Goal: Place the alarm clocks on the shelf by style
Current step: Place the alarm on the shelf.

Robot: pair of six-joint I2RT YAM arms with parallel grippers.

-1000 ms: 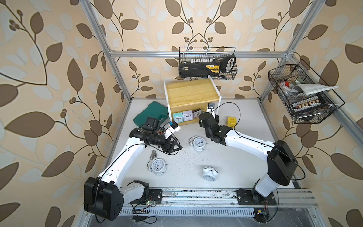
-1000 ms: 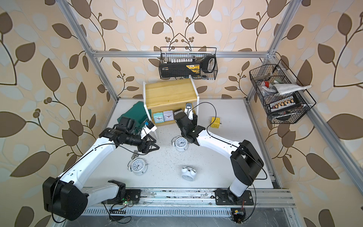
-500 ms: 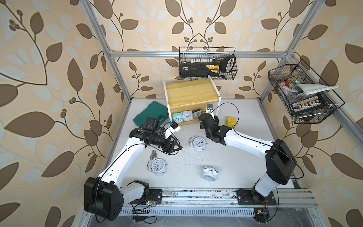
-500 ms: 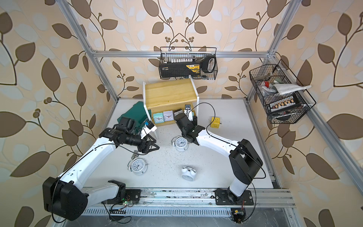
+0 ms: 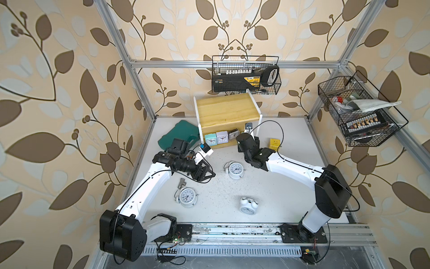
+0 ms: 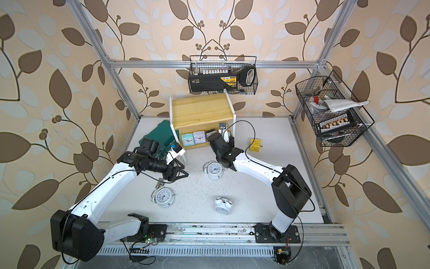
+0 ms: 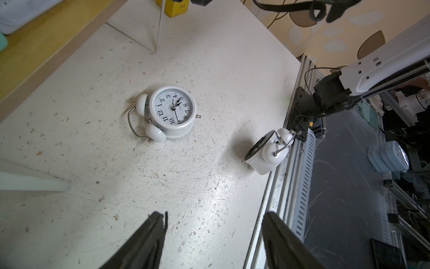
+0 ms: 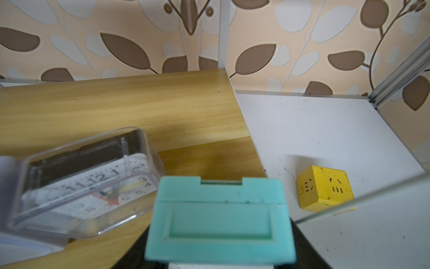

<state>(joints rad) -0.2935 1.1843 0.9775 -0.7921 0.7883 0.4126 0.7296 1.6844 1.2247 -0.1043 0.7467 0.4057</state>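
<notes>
Three square clocks (image 5: 210,139) (image 5: 222,137) (image 5: 232,134) stand on the shelf (image 5: 225,109), the right gripper (image 6: 224,136) clamps a mint clock (image 8: 220,216) there, the left gripper (image 7: 215,214) gapes empty, and three twin-bell clocks (image 5: 235,168) (image 5: 186,196) (image 5: 247,205) wait on the tabletop (image 5: 290,186).

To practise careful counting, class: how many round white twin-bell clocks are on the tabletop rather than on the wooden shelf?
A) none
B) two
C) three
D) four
C: in a top view, the table carries the middle twin-bell clock, the left twin-bell clock and the front twin-bell clock, and none of that kind is on the shelf.
</notes>
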